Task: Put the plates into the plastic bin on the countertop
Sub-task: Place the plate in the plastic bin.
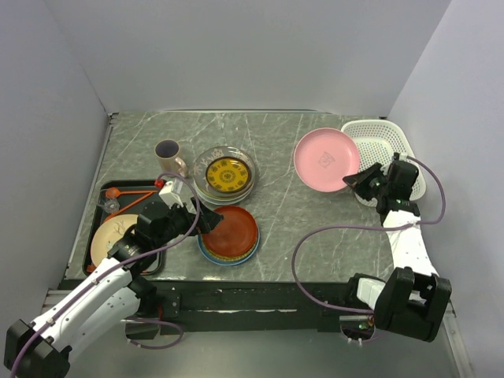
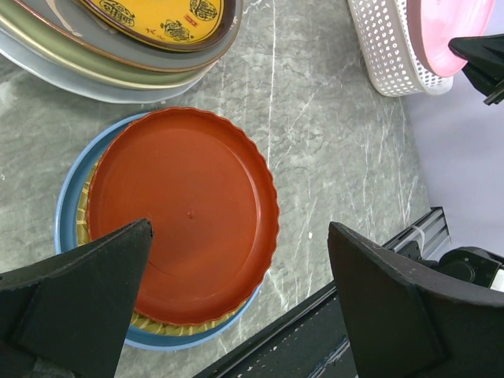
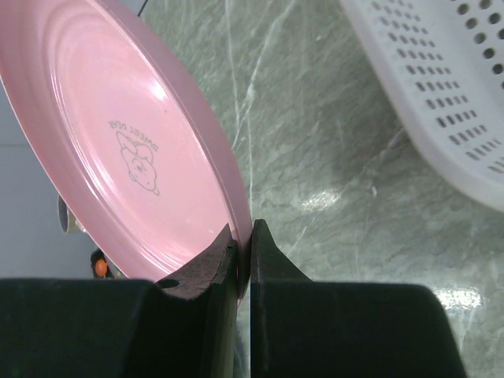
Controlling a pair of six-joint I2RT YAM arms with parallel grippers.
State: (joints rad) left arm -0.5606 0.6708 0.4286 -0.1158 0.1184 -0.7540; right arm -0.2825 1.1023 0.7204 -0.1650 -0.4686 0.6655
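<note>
Right hand [image 3: 244, 240] pinching rim of pink plate [image 3: 118, 134], plate tilted above table [image 3: 315, 157] just beside white bin [image 3: 441, 94], left hand [image 2: 239, 236] spread wide over red plate [image 2: 189, 181]

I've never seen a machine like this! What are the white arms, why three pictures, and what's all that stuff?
Those are two robot arms with pinching grippers. The big picture looks down from above; the other two come from a camera on each wrist. The right gripper pinches the rim of a pink plate, held tilted close to the white basket. The left gripper hangs wide open over a red plate topping a small pile. The table also holds another plate stack, a mug and a black tray.
</note>
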